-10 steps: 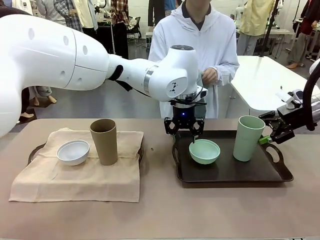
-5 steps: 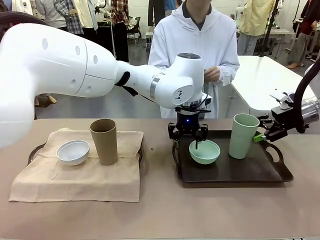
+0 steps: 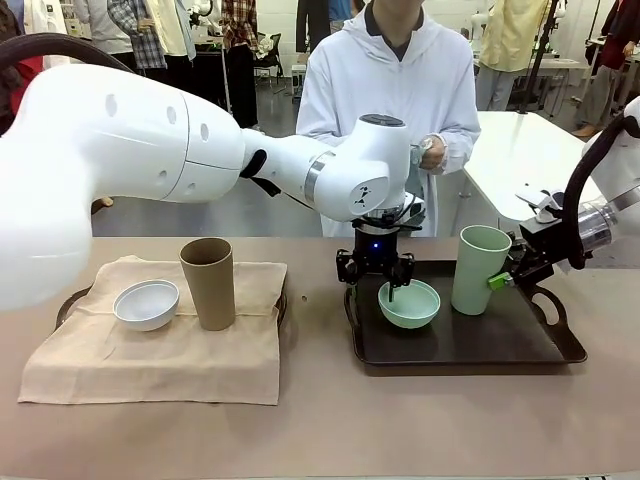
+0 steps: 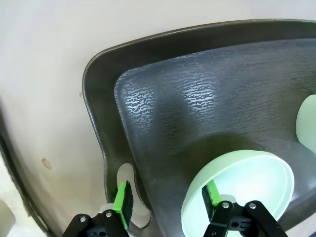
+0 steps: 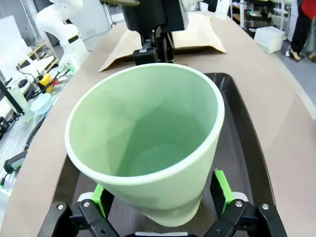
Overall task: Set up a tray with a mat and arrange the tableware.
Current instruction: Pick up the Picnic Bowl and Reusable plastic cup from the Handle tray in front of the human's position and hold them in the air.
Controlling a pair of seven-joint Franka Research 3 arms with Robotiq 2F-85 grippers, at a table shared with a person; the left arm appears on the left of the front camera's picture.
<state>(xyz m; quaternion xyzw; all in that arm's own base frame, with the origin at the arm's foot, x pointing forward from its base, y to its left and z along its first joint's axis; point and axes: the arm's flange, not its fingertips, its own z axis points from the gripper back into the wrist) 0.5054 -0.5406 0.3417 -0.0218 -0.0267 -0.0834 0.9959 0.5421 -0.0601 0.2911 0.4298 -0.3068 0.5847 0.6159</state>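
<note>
front view across table (image 3: 320, 420), wrist views close over tray (image 3: 560, 352)

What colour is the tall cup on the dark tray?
Mint green cup, clearest in the right wrist view.

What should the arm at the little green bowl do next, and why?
Probably close the left end effector on the rim of the mint green bowl: one finger is inside it, the other outside over the handle hole of the dark tray, jaws apart, nothing gripped.
</note>
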